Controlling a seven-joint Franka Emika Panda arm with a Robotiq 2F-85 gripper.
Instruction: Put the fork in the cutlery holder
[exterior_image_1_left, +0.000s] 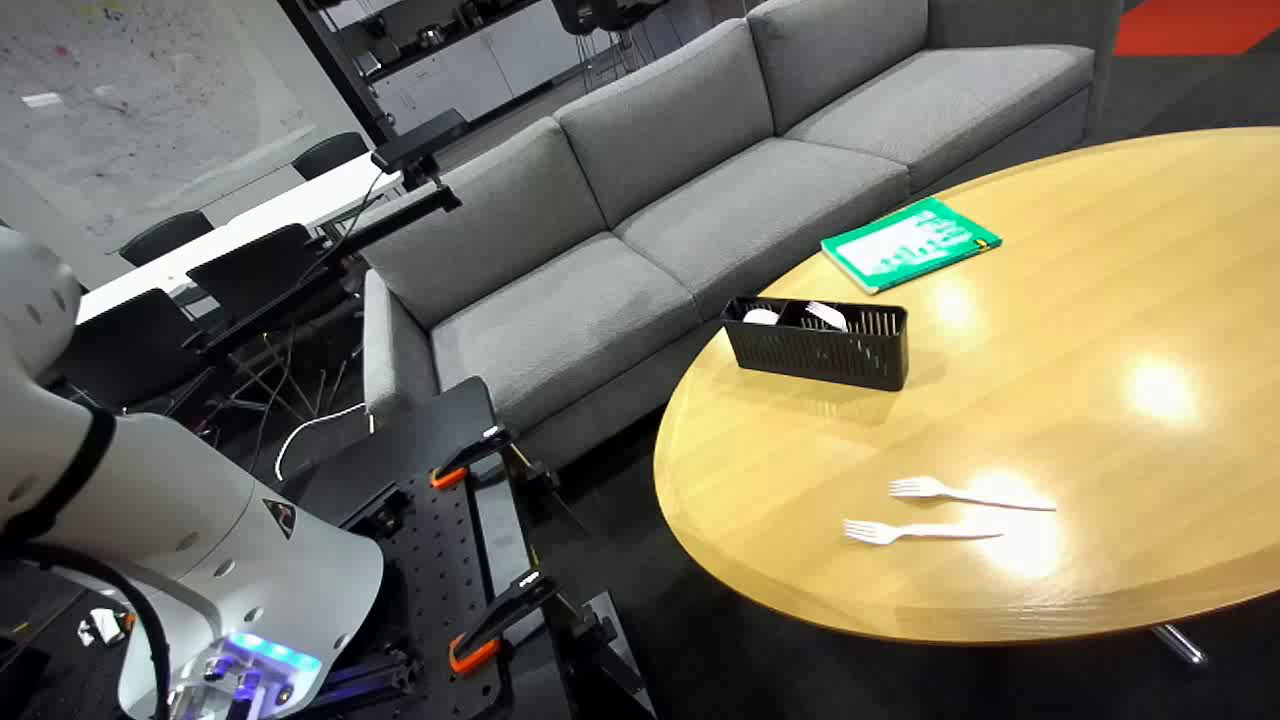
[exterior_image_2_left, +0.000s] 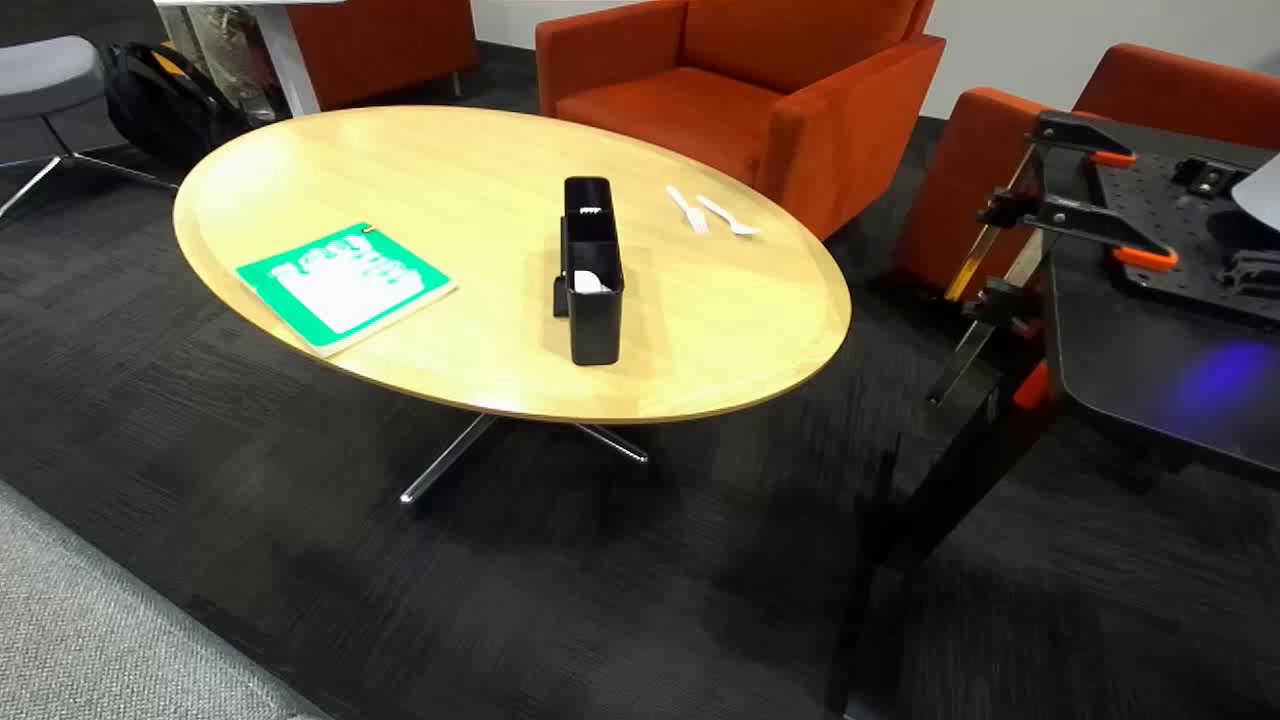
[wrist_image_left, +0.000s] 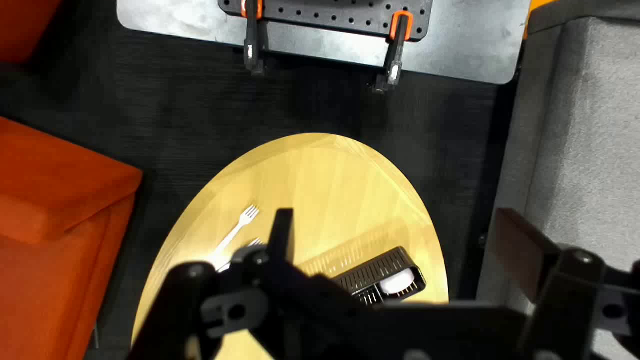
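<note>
- Holder (exterior_image_1_left: 815, 352): black, open-topped, upright on the table (exterior_image_1_left: 760, 490); all clock bearings run from the holder, 12 at top of view;
- Inside: a white rounded piece (wrist_image_left: 397, 281) in an end compartment; a white fork tip (exterior_image_1_left: 828, 317) shows too, which compartment I cannot tell;
- Inner fork (exterior_image_1_left: 965, 496) and outer fork (exterior_image_1_left: 920, 531), both white, lie flat on the table, outside the holder; just beside each other, a gap between; which one the task means, I cannot tell;
- Gripper (wrist_image_left: 394, 220), wrist view: spread wide, its two sides well apart, nothing in its grasp; the gripper hides part of the holder and part of the inner fork;
- Wrist view bearings: inner fork and outer fork between 9 and 10 o'clock; two clamps (wrist_image_left: 396, 50) at 11 and 12, on the edge of the bench (wrist_image_left: 465, 55);
- In an exterior view: inner fork between 4 and 5, outer fork at 5, tines of both toward 9; green-and-white packet (exterior_image_1_left: 915, 243) near the holder, between 1 and 2; sofa (exterior_image_1_left: 570, 310) runs from 9 round to 1; arm (exterior_image_1_left: 150, 480) between 8 and 9;
- In an exterior view: inner fork and outer fork near 2; packet at 9; armchair (exterior_image_2_left: 690, 110) beyond the table, toward 1.
</note>
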